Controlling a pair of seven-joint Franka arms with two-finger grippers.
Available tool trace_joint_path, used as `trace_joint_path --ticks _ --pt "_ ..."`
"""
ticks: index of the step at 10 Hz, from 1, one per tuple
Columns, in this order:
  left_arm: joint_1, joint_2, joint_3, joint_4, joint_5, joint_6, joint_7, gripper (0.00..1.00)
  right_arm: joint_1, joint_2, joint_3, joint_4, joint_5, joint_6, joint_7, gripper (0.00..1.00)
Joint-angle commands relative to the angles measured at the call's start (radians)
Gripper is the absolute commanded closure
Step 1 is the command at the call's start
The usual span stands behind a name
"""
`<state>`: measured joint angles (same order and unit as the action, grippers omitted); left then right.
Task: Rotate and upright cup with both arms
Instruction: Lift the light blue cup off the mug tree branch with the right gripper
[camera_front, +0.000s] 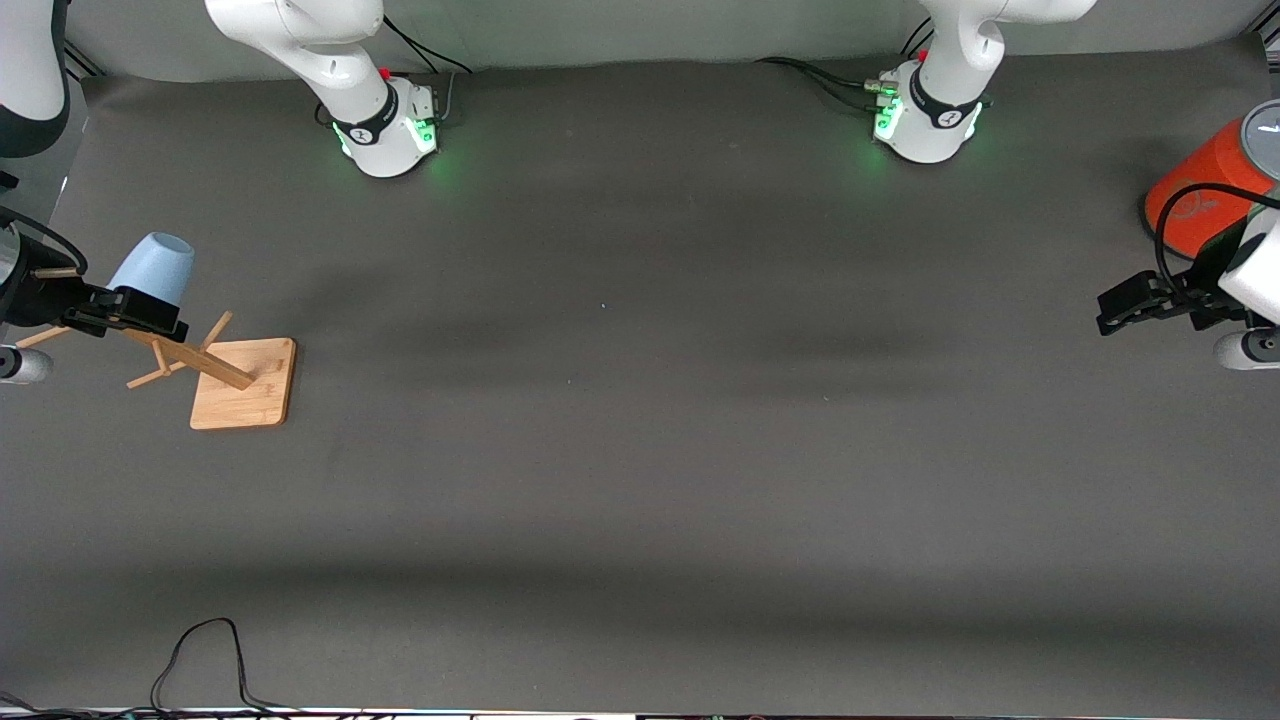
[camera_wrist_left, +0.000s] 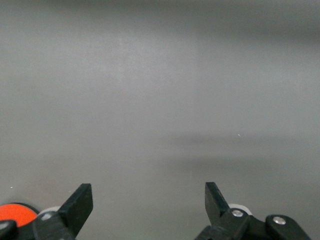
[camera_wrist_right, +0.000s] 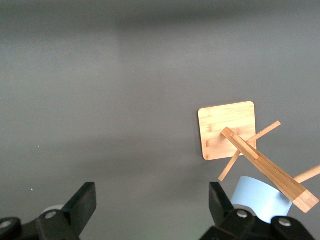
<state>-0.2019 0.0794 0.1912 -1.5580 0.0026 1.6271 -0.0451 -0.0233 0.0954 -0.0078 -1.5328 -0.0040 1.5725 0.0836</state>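
The pale-blue cup (camera_front: 153, 266) hangs mouth-down on a peg of a wooden rack (camera_front: 205, 362) at the right arm's end of the table. My right gripper (camera_front: 140, 312) hovers at the top of the rack, open, with nothing between its fingers. In the right wrist view the cup (camera_wrist_right: 257, 197) sits just outside one finger (camera_wrist_right: 220, 200) of the right gripper (camera_wrist_right: 152, 200), beside the rack's post (camera_wrist_right: 265, 167). My left gripper (camera_front: 1125, 305) waits open above the table at the left arm's end. The left wrist view shows the left gripper (camera_wrist_left: 148, 200) over bare mat.
The rack stands on a square bamboo base (camera_front: 245, 385). A large orange cylinder (camera_front: 1205, 180) with a grey top stands by the left gripper and shows as an orange cylinder edge (camera_wrist_left: 15, 212) in the left wrist view. A black cable (camera_front: 200, 650) lies along the table's near edge.
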Motion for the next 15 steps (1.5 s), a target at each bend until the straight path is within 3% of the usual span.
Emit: trace_joint_path --ticks 1,15 --pt "0.002 -0.004 -0.003 0.013 0.007 -0.021 -0.006 0.0 0.014 -0.02 -0.011 -0.017 -0.019 0.011 -0.021 0.0" --pt "-0.001 -0.001 -0.003 0.03 0.005 -0.007 -0.016 0.0 0.01 -0.023 -0.012 -0.01 -0.019 0.009 -0.107 0.0"
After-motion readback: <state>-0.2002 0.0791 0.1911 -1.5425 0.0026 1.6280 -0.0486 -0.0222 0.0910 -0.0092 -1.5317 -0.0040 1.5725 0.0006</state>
